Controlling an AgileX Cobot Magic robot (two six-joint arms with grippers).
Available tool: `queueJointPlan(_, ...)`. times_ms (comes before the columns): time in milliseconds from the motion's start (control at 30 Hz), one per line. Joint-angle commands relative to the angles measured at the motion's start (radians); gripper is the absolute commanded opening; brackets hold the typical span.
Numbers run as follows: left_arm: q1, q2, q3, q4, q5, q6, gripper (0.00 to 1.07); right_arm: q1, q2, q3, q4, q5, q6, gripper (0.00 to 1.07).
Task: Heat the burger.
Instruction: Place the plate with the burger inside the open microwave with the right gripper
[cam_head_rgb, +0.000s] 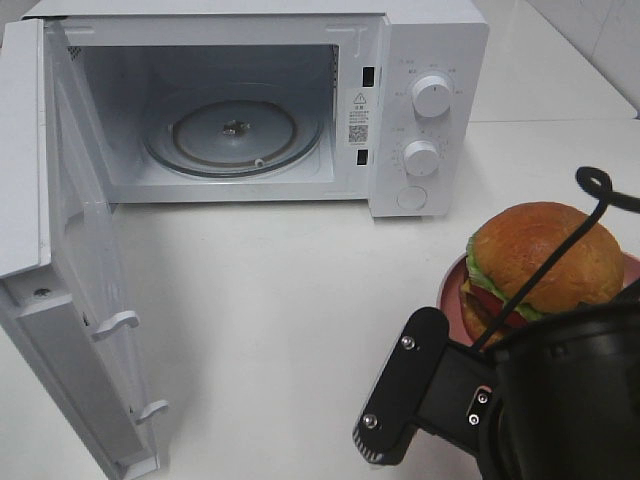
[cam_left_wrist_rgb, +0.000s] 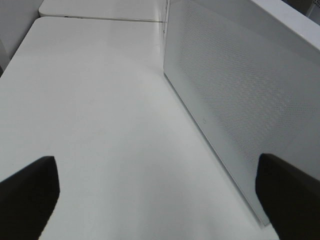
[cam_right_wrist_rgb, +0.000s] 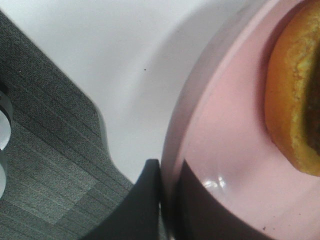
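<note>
The burger (cam_head_rgb: 545, 262), with a glossy brown bun, green lettuce and red tomato, sits on a round pink plate (cam_head_rgb: 452, 290) at the right edge of the white table. My right arm (cam_head_rgb: 520, 390) covers the plate's near side. In the right wrist view the right gripper (cam_right_wrist_rgb: 167, 205) is shut on the pink plate's rim (cam_right_wrist_rgb: 220, 125), one dark finger on each side, with the burger's bun edge (cam_right_wrist_rgb: 295, 100) just beyond. My left gripper (cam_left_wrist_rgb: 160, 210) is open and empty over bare table beside the microwave's door (cam_left_wrist_rgb: 240, 100).
The white microwave (cam_head_rgb: 420, 40) stands at the back, its door (cam_head_rgb: 70, 260) swung wide open to the left and a glass turntable (cam_head_rgb: 235, 135) inside. Two knobs (cam_head_rgb: 432, 95) are on its right panel. The table's edge and grey floor (cam_right_wrist_rgb: 45, 165) lie close to the plate.
</note>
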Motion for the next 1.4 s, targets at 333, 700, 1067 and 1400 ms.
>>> queueJointPlan(333, 0.000, -0.015, 0.002, -0.001, -0.013, 0.001, 1.00, 0.068, -0.007, 0.000, -0.082, 0.016, -0.079, 0.00)
queueJointPlan(700, 0.000, -0.015, 0.002, -0.001, -0.013, 0.001, 1.00, 0.068, -0.007, 0.000, -0.154, -0.045, -0.214, 0.00)
queueJointPlan(1067, 0.000, -0.015, 0.002, -0.001, -0.013, 0.001, 1.00, 0.068, -0.007, -0.001, -0.193, -0.103, -0.305, 0.00)
queueJointPlan(1400, 0.000, -0.015, 0.002, -0.001, -0.013, 0.001, 1.00, 0.046, -0.007, -0.001, -0.211, -0.231, -0.427, 0.00)
